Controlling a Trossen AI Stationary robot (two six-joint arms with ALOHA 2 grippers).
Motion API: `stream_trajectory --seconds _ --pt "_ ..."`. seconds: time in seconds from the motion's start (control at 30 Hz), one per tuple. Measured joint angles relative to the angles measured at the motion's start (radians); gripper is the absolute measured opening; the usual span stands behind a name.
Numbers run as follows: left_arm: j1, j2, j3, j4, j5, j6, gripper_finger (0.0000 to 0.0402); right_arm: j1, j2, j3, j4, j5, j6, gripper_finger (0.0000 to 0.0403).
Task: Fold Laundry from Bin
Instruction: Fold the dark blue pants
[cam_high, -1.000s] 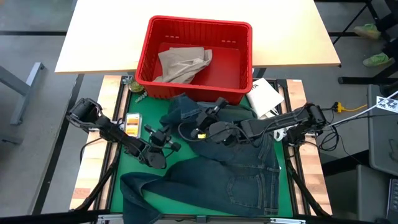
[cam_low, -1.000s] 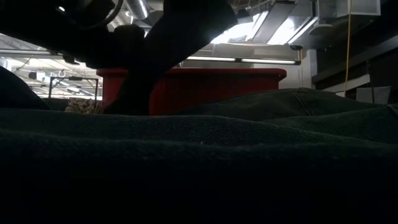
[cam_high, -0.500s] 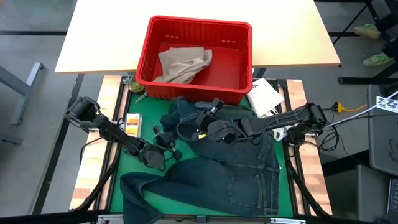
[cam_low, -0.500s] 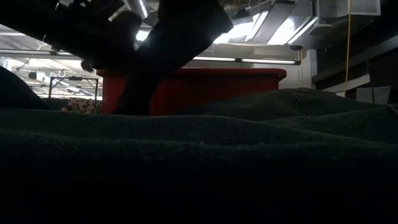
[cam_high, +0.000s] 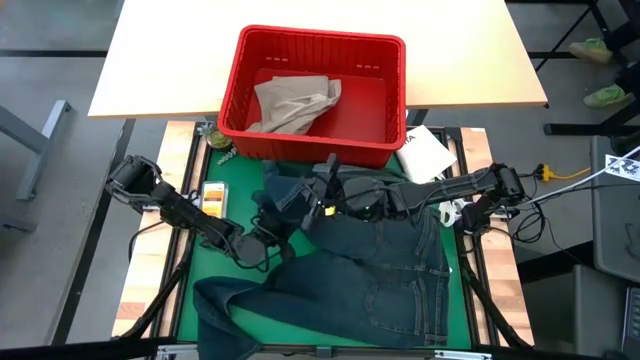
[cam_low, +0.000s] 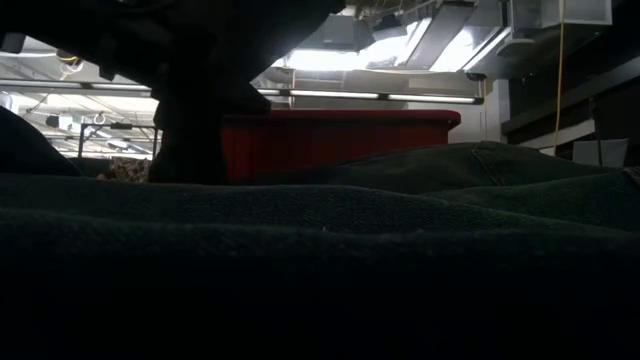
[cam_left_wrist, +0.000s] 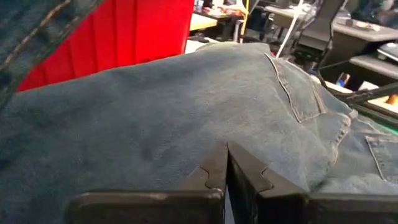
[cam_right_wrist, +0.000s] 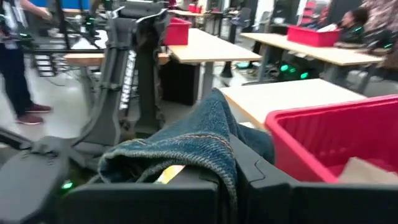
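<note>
right hand pinches jeans | low view: too dark, perhaps bin

Jeans cover most of the green mat; only its left strip lies bare. Red bin blocks the far edge, half filled by tan trousers. White packet sits right of the bin. Both arms crowd the mat's middle.
</note>
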Motion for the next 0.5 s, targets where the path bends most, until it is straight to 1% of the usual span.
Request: stream_trajectory --seconds 0.07,0.13,0.27,0.33,0.43,0.5 --pt "-0.01 0.0 0.0 -0.001 -0.008 0.022 0.0 0.0 0.0 0.0 -0.026 -0.038 0.01 0.0003" --pt "-0.027 0.0 0.0 -0.001 -0.045 0.056 0.0 0.0 0.0 0.0 -0.071 -0.068 0.013 0.0003" --pt "-0.075 -0.013 0.0 -0.005 -0.195 0.143 0.0 0.0 0.0 0.0 -0.224 -0.078 0.014 0.0003" --pt "-0.099 -0.026 0.0 -0.001 -0.272 0.203 0.0 0.001 0.0 0.0 -0.309 -0.052 0.014 0.0003" --pt "-0.127 -0.045 0.0 -0.003 -0.39 0.295 0.0 0.001 0.0 0.0 -0.434 0.022 0.014 0.0003" --pt "-0.13 -0.054 0.0 -0.001 -0.435 0.343 0.0 0.0 0.0 0.0 -0.527 0.077 0.014 0.0003"
